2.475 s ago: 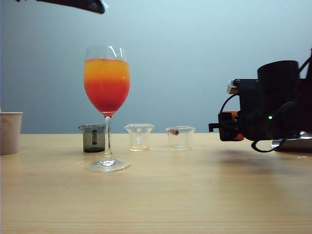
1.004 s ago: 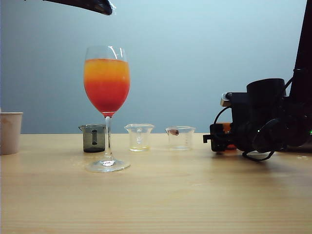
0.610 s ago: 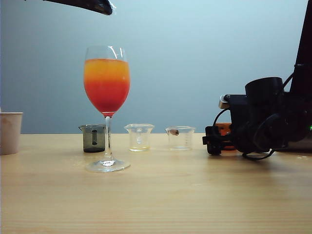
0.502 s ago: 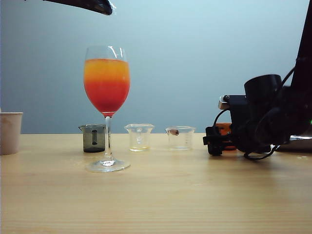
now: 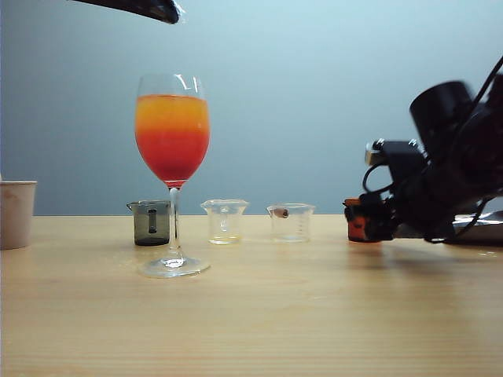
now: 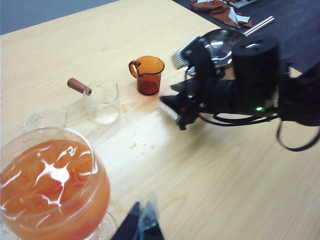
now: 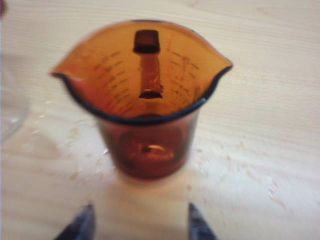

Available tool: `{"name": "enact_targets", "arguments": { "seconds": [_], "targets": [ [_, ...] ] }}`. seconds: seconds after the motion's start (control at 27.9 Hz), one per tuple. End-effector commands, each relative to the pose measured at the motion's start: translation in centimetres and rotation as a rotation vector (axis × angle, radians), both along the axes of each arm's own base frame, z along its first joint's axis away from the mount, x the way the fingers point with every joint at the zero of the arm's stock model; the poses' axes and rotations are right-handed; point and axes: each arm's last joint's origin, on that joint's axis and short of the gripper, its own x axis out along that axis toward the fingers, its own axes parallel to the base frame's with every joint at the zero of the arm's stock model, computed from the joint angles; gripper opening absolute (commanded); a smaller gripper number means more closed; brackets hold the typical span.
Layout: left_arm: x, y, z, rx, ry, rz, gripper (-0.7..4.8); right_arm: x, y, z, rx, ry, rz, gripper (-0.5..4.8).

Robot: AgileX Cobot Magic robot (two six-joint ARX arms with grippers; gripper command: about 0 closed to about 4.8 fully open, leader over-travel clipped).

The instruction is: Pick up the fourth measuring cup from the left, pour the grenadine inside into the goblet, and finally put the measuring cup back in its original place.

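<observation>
Amber cup (image 7: 145,95) stands upright on the desk (image 5: 259,314), just clear of the right gripper (image 7: 137,222) with its fingers apart and empty, while the left gripper (image 6: 142,225), fingertips nearly together, hangs above the filled goblet (image 5: 172,133).

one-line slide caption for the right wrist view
Right hand open, apart from the amber measuring cup upright on the table.

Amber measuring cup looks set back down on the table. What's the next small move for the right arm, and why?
Probably pull the right gripper further back. The fourth measuring cup stands upright on the table, clear of the spread fingertips; the goblet is full. The left gripper hangs beside the goblet.
</observation>
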Motion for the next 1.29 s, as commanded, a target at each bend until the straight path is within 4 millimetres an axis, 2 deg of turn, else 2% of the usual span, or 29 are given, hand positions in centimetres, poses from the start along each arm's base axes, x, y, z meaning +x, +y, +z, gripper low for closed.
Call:
{"name": "enact_targets", "arguments": {
  "seconds": [0.04, 0.14, 0.47, 0.61, 0.68, 0.75, 0.9, 0.97, 1.18, 1.29],
  "targets": [
    [-0.9, 0.7, 0.8, -0.043, -0.009, 0.01, -0.06, -2.1, -0.5, 1.5, 0.021, -0.01, 0.002, -0.05],
    [-1.5, 1.2, 1.2, -0.049, -0.017, 0.01, -0.05, -3.2, -0.8, 2.8, 0.035, -0.021, 0.028, -0.06],
    [-3.8, 3.0, 2.0, -0.054, -0.031, 0.011, -0.05, -6.6, -1.4, 8.6, 0.067, -0.04, 0.099, -0.06],
    [-5.0, 4.2, 2.2, -0.041, -0.044, 0.078, -0.06, -8.2, -1.8, 10.9, 0.087, -0.08, 0.126, -0.06],
    [-5.6, 4.8, 2.2, -0.058, -0.059, 0.102, -0.06, -9.4, -2.0, 11.9, 0.101, -0.094, 0.155, -0.06],
    [-6.9, 5.9, 2.1, -0.101, -0.103, 0.102, -0.06, -11.5, -2.5, 12.9, 0.11, -0.124, 0.164, -0.06],
    [-9.4, 7.8, 0.9, -0.176, -0.154, 0.099, -0.05, -15.3, -3.6, 13.8, 0.138, -0.199, 0.188, -0.06],
    [-11.2, 9.3, -0.2, -0.254, -0.199, 0.11, -0.05, -18.3, -4.6, 14.1, 0.151, -0.259, 0.19, -0.06],
    [-13.0, 10.7, -3.1, -0.317, -0.266, 0.112, -0.06, -22.0, -5.8, 14.1, 0.151, -0.266, 0.188, -0.06],
    [-12.8, 10.6, -4.6, -0.337, -0.239, 0.119, -0.06, -23.5, -6.2, 14.1, 0.15, -0.283, 0.189, -0.06]
  ]
}}
